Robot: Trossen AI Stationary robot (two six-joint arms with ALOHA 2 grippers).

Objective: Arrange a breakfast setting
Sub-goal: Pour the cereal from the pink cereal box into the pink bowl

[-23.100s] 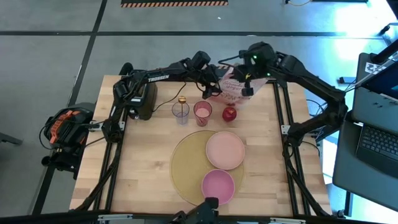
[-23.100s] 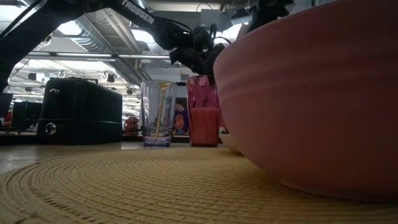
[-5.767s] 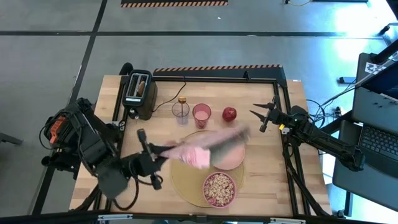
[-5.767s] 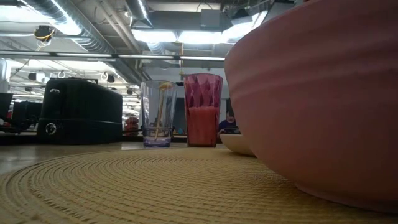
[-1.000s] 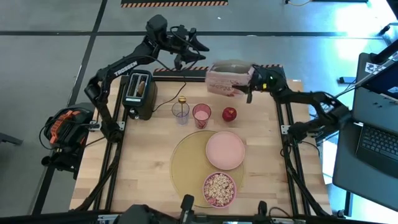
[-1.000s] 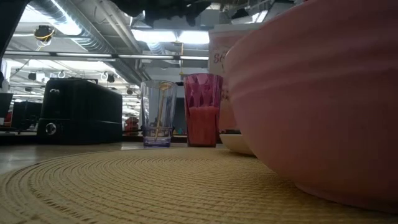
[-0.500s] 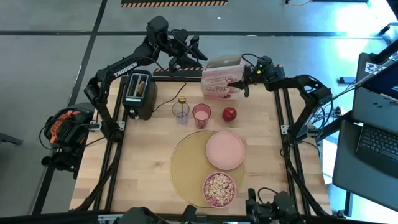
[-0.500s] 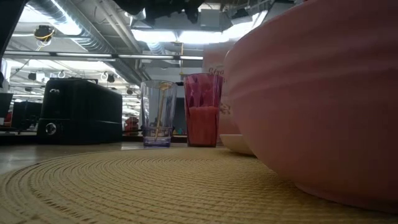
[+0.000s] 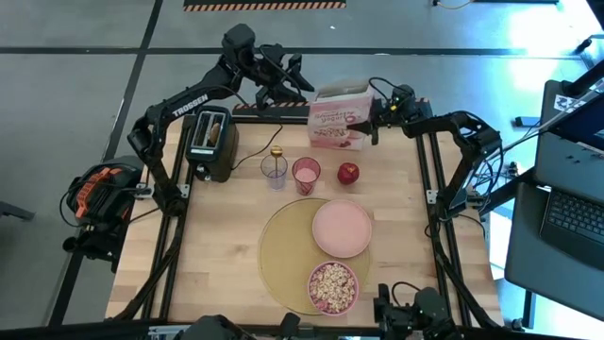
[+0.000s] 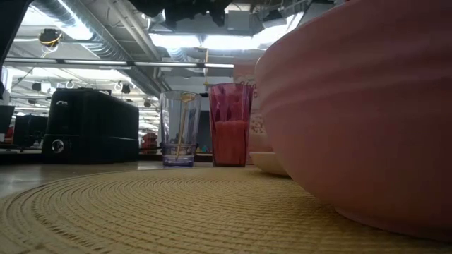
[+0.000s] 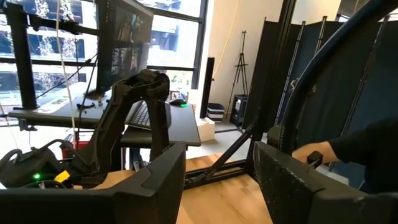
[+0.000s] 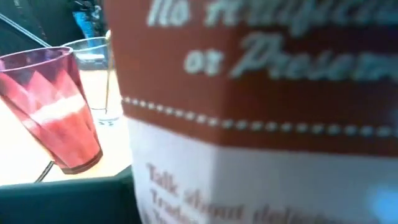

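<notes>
Colours we see on the wooden table

We see a tan woven placemat (image 9: 288, 253), a pale pink plate (image 9: 342, 228), a darker pink bowl (image 9: 331, 287), a red apple (image 9: 348, 173), a black toaster (image 9: 209, 144) and a pink-and-white cereal box (image 9: 340, 124) with dotted lines.

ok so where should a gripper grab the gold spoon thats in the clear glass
Grip the gold spoon by its upper end, coming straight down from above. It stands almost upright in the clear glass, so only that end clears the rim; the glass wall blocks any sideways approach.
</notes>
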